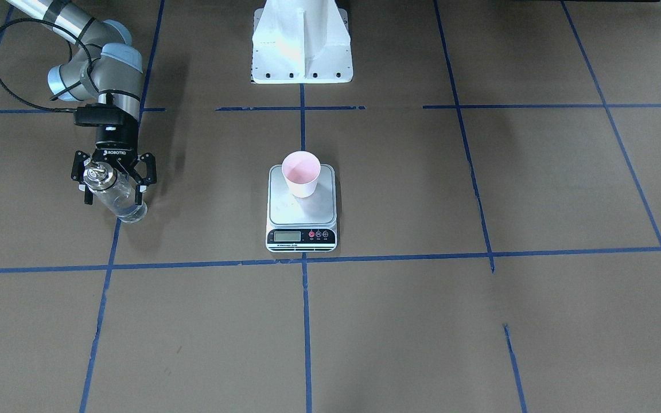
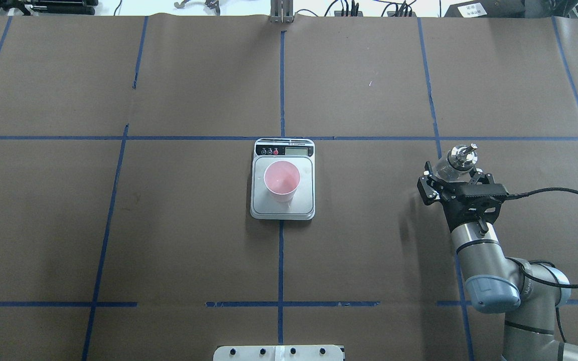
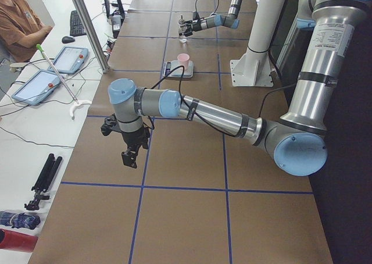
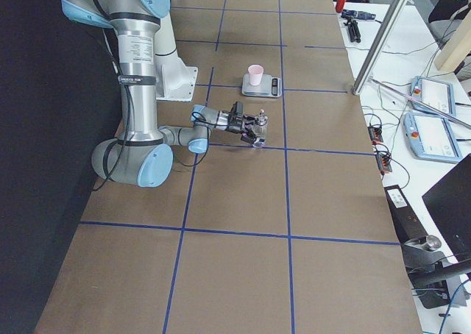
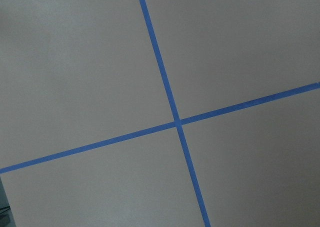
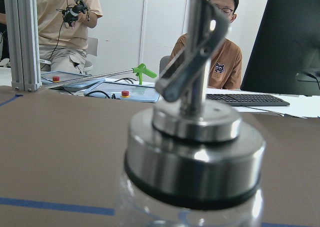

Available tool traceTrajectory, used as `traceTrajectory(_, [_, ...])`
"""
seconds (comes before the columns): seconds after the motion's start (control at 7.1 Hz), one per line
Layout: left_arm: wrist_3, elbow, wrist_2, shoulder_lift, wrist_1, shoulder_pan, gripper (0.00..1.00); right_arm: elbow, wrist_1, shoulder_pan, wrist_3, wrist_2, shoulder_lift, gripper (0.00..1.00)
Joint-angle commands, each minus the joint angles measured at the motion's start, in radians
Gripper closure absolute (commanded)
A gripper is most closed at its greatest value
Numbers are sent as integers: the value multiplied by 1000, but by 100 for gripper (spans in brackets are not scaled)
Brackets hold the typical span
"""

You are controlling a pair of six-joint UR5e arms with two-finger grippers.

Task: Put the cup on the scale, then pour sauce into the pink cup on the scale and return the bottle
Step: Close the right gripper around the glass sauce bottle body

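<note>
overhead exterior view: pink paper cup (image 2: pixel 281 180) stands upright on the digital kitchen scale (image 2: pixel 306 209) at centre frame. it's on the silver platform, clear of the display strip, so the readout isn't covered; first step looks done. right gripper (image 2: pixel 453 176), right middle of frame, is open round the glass bottle (image 2: pixel 462 156), at the clear body below the cap, which leaves the spout free for pouring. bottle is upright and well apart from the scale; can't tell if its base touches the brown table paper (image 2: pixel 369 260). right wrist view is filled by the silver pour spout cap (image 6: pixel 195 132), level, so nothing should spill. cup inside looks plain pink with no liquid i can make out, so can't tell whether the pour is ahead or this is the return. left gripper (image 3: pixel 131 153) shows only in the exterior left view, hanging over blue tape (image 5: pixel 176 123), probably parked out of the way; can't tell if open or closed.
</note>
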Motion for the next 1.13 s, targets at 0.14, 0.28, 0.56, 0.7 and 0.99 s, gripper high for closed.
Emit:
traceTrajectory(0.14, [0, 0, 0, 0, 1, 0, 0, -22, 0, 7, -7, 10, 20, 0])
traceTrajectory(0.28, [0, 0, 0, 0, 1, 0, 0, -27, 2, 7, -7, 10, 26, 0])
traceTrajectory(0.56, [0, 0, 0, 0, 1, 0, 0, -29, 3, 7, -7, 10, 29, 0])
traceTrajectory(0.7, [0, 0, 0, 0, 1, 0, 0, -29, 5, 7, -6, 10, 32, 21])
traceTrajectory(0.99, [0, 0, 0, 0, 1, 0, 0, -27, 5, 8, -9, 10, 32, 94])
